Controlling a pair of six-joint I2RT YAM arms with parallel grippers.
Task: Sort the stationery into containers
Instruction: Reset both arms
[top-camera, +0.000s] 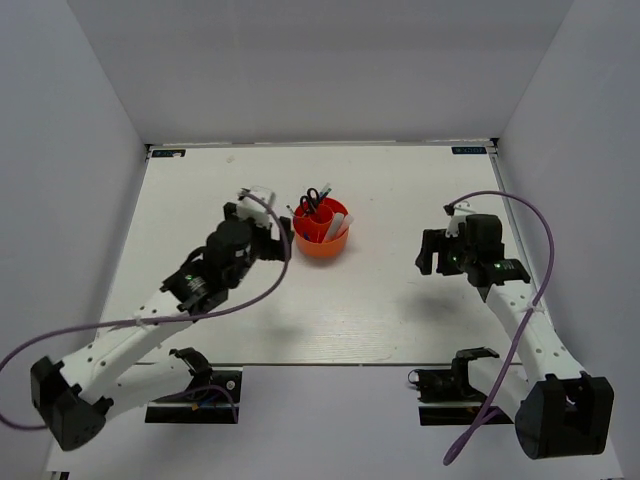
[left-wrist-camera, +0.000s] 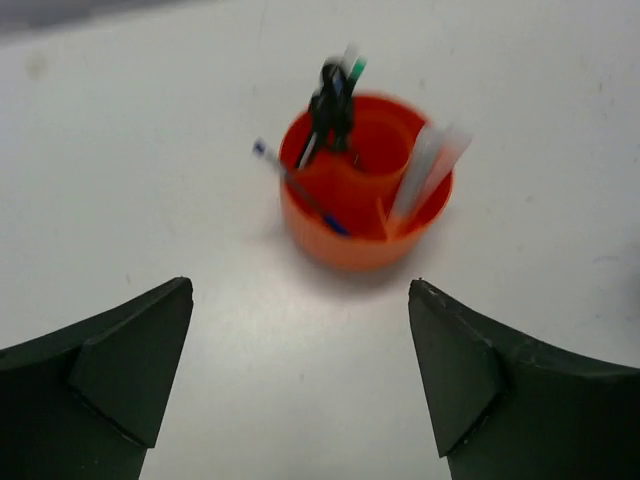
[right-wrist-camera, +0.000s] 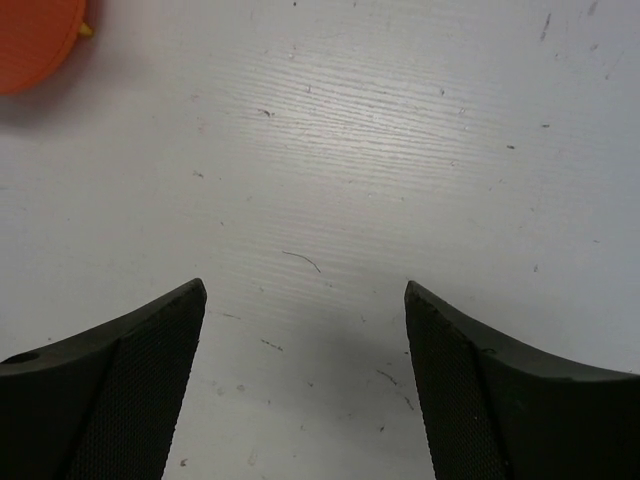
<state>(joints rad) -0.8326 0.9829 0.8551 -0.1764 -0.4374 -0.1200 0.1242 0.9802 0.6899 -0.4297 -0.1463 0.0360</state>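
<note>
**Near edge.** Both arms rise from their bases at the bottom of the top view and reach out over the white worktop (top-camera: 400, 300).

**Left end effector** (left-wrist-camera: 300, 287). Its two dark fingers are spread wide with only bare worktop between them, and they grip nothing. In the top view it sits just beside the organizer, on the organizer's left, and does not touch it.

**Right end effector** (right-wrist-camera: 305, 285). Its fingers are also parted and empty over the scuffed worktop. It hangs well apart from the organizer, off to that container's right. Only an orange sliver of the organizer's rim shows in the upper left corner of the right wrist view.

**Organizer** (left-wrist-camera: 360, 250). This round, orange-red plastic cup stands upright on the worktop near its middle, ahead of the left end effector. It has an inner cylindrical well set inside an outer ring.

**Contents.**
- Scissors (left-wrist-camera: 332, 105) stand in the far part of the organizer with their black handles up.
- A green-tipped pen (left-wrist-camera: 355, 68) rises just behind the scissors.
- A thin blue pen (left-wrist-camera: 295, 185) leans out over the left rim.
- A pale, translucent marker tube (left-wrist-camera: 425, 170) stands tilted in the right-hand ring compartment, its top above the rim.

The left wrist view is blurred, so finer detail of the contents cannot be made out.
</note>
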